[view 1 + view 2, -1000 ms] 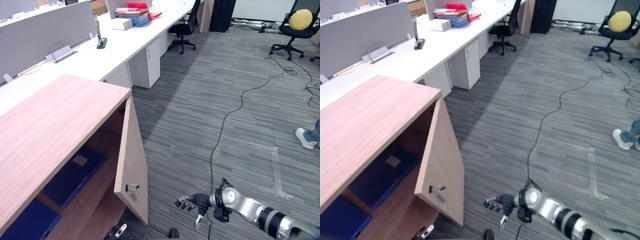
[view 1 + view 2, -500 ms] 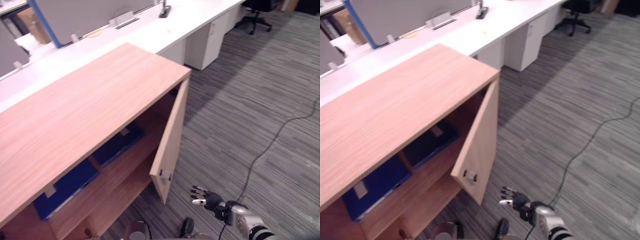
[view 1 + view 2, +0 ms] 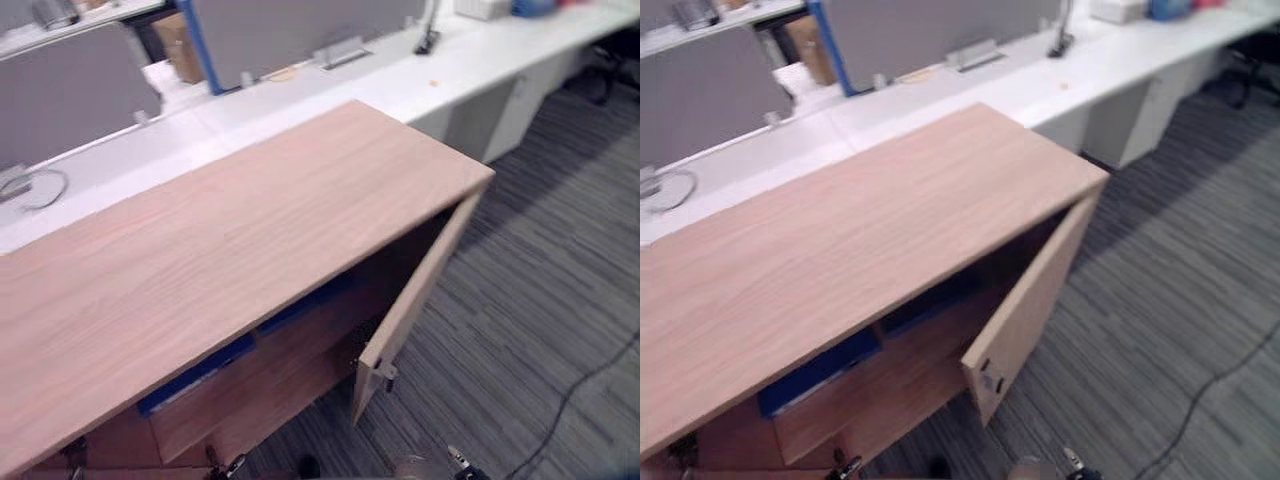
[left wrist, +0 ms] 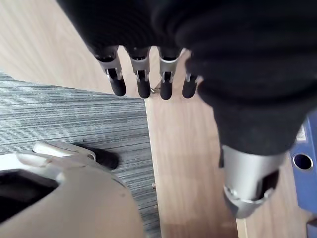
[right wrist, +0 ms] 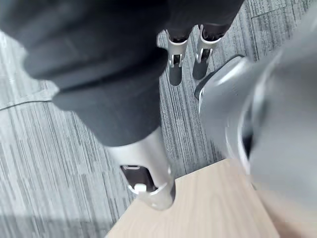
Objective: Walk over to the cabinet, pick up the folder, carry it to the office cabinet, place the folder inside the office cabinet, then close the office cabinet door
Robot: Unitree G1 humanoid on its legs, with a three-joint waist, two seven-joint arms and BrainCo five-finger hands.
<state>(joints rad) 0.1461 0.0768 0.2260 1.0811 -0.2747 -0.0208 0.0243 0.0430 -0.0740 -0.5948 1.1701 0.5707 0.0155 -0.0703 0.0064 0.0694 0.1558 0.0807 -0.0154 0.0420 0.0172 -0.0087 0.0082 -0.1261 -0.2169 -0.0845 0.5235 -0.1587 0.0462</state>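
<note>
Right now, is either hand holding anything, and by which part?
Nothing is held: left hand and right hand both have open fingers; the folder lies in the cabinet.

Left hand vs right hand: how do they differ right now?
Left hand hangs over a light wood panel; right hand hangs over grey carpet. By the left hand's thumb is a blue folder; by the right hand's thumb, a wood corner. Shared: both have straight fingers and hold nothing.
</note>
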